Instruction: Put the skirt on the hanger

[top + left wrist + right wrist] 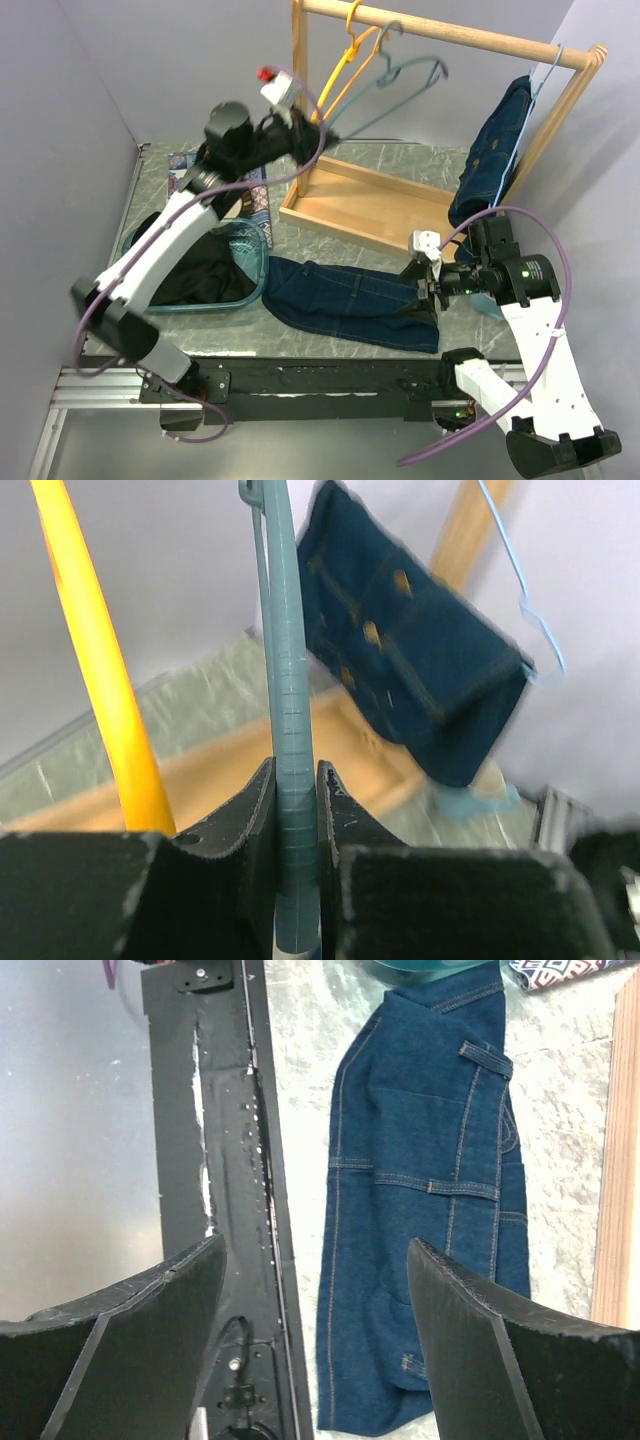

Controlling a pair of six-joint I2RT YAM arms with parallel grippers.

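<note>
My left hand (296, 780) pinches the grey-blue hanger (285, 650), probably to bring it down, while my right hand (315, 1250) hovers spread above the denim skirt (430, 1190) lying flat on the desk (300, 1040), ready to grasp.

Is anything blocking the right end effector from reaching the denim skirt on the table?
Nothing visible does. The open right end effector hovers over the skirt, which lies flat on the table with nothing on top of it.
</note>
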